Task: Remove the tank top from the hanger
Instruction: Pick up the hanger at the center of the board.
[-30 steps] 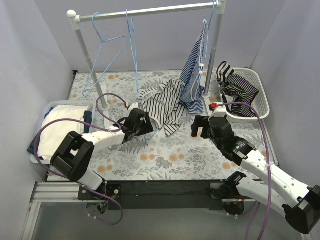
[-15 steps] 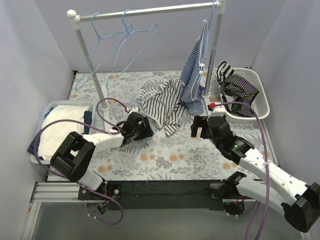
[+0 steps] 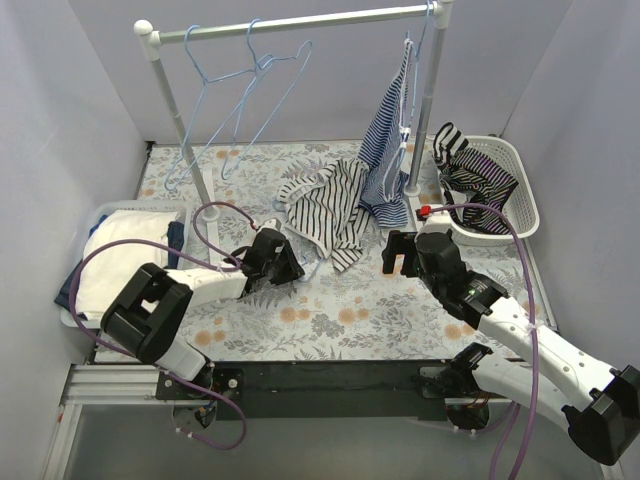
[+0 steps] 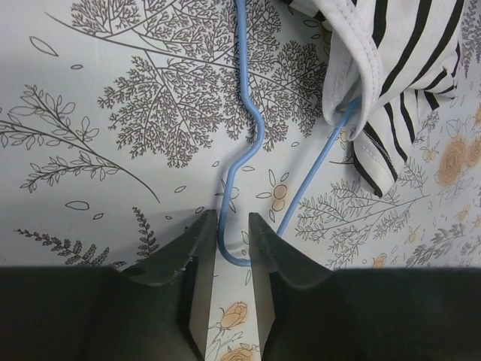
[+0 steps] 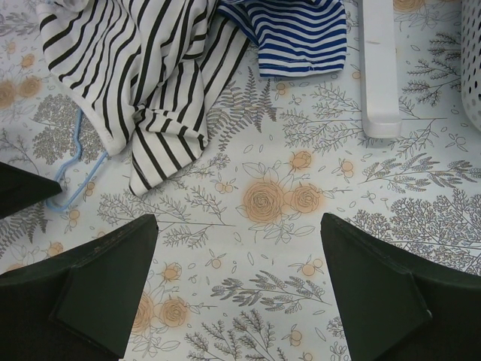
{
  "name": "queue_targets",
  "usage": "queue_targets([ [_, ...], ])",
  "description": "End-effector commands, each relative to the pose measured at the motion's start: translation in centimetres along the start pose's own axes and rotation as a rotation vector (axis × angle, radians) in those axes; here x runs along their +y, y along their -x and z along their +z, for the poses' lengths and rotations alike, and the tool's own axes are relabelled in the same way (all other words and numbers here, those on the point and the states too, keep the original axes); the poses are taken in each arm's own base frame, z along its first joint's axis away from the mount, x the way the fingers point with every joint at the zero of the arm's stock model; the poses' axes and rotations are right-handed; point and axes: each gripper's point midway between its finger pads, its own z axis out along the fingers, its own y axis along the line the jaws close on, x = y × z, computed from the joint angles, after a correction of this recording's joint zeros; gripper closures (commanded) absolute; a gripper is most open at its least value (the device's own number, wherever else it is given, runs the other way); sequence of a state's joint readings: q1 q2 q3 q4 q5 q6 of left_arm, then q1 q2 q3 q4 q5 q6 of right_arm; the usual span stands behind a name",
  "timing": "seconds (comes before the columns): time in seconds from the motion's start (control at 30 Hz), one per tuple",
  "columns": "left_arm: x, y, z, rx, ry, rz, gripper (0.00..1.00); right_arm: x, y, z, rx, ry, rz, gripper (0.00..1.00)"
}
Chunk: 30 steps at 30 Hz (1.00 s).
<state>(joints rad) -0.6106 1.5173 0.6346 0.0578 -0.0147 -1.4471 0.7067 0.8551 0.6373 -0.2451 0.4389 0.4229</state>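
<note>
left gripper [image 4: 233, 219]: low over the table, jaws narrow; a shoulder corner of the blue hanger [image 4: 249, 128] sits in the gap; can't tell if it is pinched
hanger: flat on the cloth, shoulder corner toward the left gripper, one wire arm running up under the garment's hem
tank top [image 3: 325, 205]: black-and-white stripes, crumpled on the table just beyond the left gripper, one edge draped over the hanger wire; near the rack's right post
right gripper [image 5: 239, 226]: jaws spread wide, nothing between them, over bare cloth just right of the tank top, apart from it
surface: table cover [image 3: 350, 310], pale with grey fern and orange flower print, flat
rack foot [image 5: 378, 68]: white bar lying on the cloth by the right post
rack [image 3: 300, 22]: metal rail on two white-jointed posts at the far side of the table
spare hangers [image 3: 215, 100]: two blue wire ones, tilted, on the rail's left half
blue-striped garment [image 3: 385, 150]: hanging at the right end of the rail, lower end pooled on the cloth
basket [image 3: 510, 175]: white, slotted, far right corner, dark striped clothes inside
bin [image 3: 120, 250]: left edge of the table, folded white fabric in it
walls [image 3: 60, 120]: plain pale lilac-grey panels on left, back and right
</note>
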Motion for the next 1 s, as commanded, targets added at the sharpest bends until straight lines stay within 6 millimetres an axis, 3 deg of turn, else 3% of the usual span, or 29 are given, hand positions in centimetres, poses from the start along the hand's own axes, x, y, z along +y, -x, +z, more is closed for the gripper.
queue_targets([
  [0.0, 0.4, -0.5, 0.2, 0.013, -0.001, -0.019, 0.79, -0.2, 0.0, 0.1, -0.009, -0.003, 0.01, 0.01],
  [0.27, -0.2, -0.6, 0.6, 0.034, -0.021, -0.015, 0.93, -0.1, 0.0, 0.1, -0.008, 0.002, 0.011, 0.01],
  [0.33, -0.2, -0.6, 0.8, 0.037, -0.015, -0.009, 1.0, 0.0, 0.0, 0.0, -0.008, 0.005, 0.011, 0.01],
  [0.57, -0.3, 1.0, 0.2, -0.014, 0.01, 0.029, 1.0, 0.7, -0.1, 0.1, 0.011, 0.042, -0.008, 0.01],
  [0.83, -0.2, 5.7, -5.2, -0.193, 0.099, 0.147, 1.0, 5.4, -1.5, 0.6, 0.121, 0.265, 0.005, 0.01],
  [0.97, -1.5, 8.4, -8.9, -0.285, 0.086, 0.186, 1.0, 7.3, -1.8, 1.2, 0.161, 0.331, 0.031, 0.01],
])
